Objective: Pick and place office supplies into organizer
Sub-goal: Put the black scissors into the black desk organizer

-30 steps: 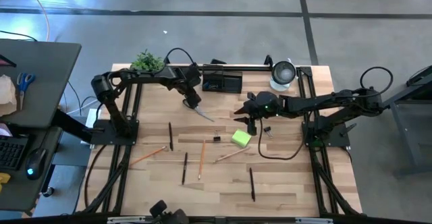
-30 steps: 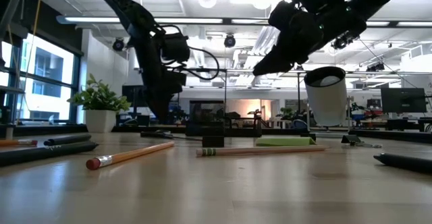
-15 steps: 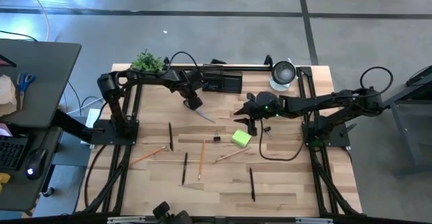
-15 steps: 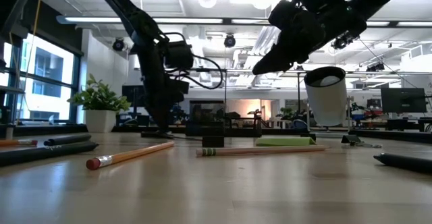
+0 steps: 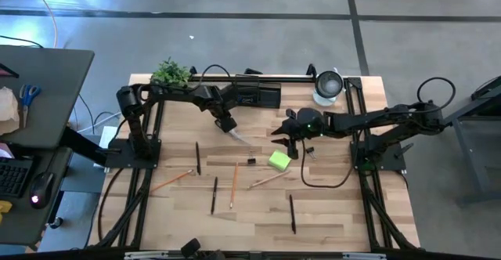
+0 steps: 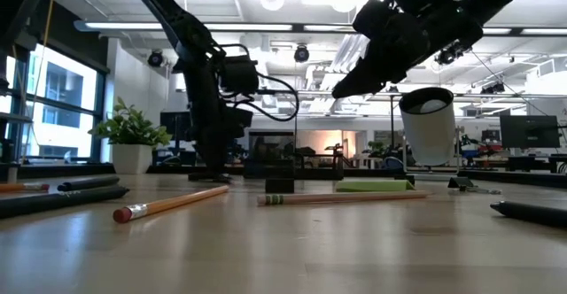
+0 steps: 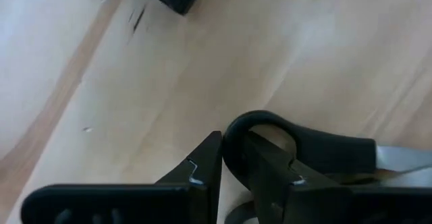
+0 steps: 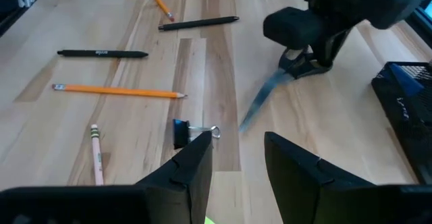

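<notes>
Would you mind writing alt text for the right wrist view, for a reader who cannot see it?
The left end effector grips the black handles of small scissors, their steel blade on the light wooden table. In the foreground the right end effector is open above a black binder clip; an orange pencil and black pens lie beyond.

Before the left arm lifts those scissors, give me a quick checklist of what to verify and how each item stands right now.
1. Left gripper closed on a handle loop of the black-handled scissors: ok.
2. Scissor blades resting on the table, nothing lying on them: ok.
3. Grip firm enough to carry the scissors: cannot tell.
4. Organizer close behind the left gripper, no object between: ok.
5. Right gripper open, holding nothing, beside the sticky-note pad, apart from the left arm: ok.
6. Free compartment for the scissors: cannot tell.
</notes>
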Tool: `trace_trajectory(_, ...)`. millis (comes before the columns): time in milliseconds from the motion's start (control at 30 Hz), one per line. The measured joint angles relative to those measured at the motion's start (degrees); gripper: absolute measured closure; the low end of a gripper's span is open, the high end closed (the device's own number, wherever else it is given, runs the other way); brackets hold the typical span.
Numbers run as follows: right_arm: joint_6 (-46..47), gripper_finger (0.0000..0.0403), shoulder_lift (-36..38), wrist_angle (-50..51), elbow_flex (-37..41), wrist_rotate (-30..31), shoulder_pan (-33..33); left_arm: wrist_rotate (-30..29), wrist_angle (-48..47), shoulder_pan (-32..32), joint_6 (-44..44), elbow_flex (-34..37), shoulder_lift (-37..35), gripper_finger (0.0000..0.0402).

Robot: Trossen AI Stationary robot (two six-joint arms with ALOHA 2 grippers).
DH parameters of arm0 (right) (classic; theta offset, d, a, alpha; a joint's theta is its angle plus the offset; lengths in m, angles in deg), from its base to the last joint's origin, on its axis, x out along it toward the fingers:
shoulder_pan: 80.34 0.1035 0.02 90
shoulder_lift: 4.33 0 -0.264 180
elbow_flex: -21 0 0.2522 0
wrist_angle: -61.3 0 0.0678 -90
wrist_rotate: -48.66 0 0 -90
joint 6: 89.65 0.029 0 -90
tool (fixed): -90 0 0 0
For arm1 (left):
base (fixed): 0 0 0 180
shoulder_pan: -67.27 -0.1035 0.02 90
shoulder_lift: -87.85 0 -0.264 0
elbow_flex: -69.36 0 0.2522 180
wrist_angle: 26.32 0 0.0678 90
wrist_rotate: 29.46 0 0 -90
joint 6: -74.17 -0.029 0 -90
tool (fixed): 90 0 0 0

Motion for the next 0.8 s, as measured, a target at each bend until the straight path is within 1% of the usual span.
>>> trace_trajectory(100,-0.2,0.0272,0.0,-0.1,0.0,0.0,0.0,-1.0,0.1,0.6,-0.1,-0.2,1.2,0.0348)
trace_trajectory(300,0.2,0.0272,0.0,-0.1,0.0,0.0,0.0,-1.0,0.0,0.6,0.6,-0.1,1.6,0.0349)
trace_trajectory(367,0.2,0.0272,0.0,-0.1,0.0,-0.2,0.0,-0.9,-0.3,0.6,0.1,-0.1,1.6,0.0355)
trace_trajectory(500,-1.1,0.0272,0.0,0.0,0.0,-0.2,0.0,-0.9,-0.6,0.5,-0.4,-0.1,1.6,0.0389)
trace_trajectory(667,-1.6,0.0272,0.0,0.1,0.0,-0.2,0.0,-1.0,-0.5,0.5,-1.2,-0.3,1.5,0.0386)
trace_trajectory(800,-1.3,0.0272,0.0,0.1,0.0,-0.4,0.0,-1.5,-2.5,1.0,-1.3,-1.8,0.9,0.0396)
